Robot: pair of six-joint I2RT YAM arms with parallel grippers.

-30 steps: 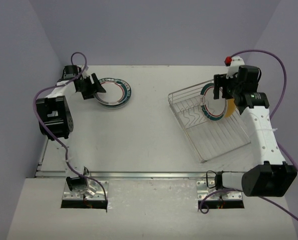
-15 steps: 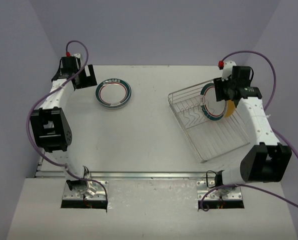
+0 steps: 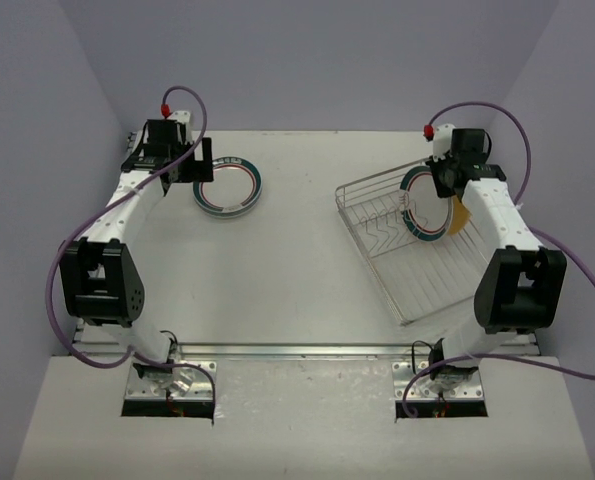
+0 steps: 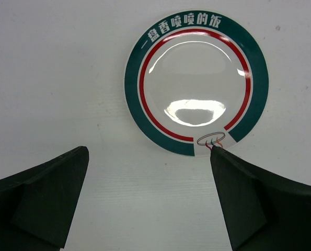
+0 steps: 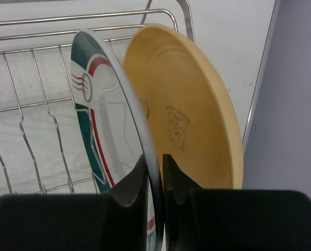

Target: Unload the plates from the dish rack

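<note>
A white plate (image 3: 229,186) with green and red rim rings lies flat on the table at the back left, also filling the left wrist view (image 4: 196,83). My left gripper (image 3: 199,163) (image 4: 149,151) hovers just left of it, open and holding nothing. In the dish rack (image 3: 417,270) (image 5: 30,68) a second ringed plate (image 3: 424,205) (image 5: 100,120) stands on edge, with a tan-yellow plate (image 3: 459,216) (image 5: 192,104) upright right behind it. My right gripper (image 3: 443,178) (image 5: 155,159) is shut on the ringed plate's top rim, one finger on each face.
The rack sits skewed at the right of the table, near the right wall (image 5: 301,130). Purple cables loop from both arms over the back corners. Bare tabletop (image 3: 297,260) lies between the flat plate and the rack.
My left gripper opened wider and drew back from the plate on the table. My right gripper came down over the standing ringed plate and closed on its rim.
</note>
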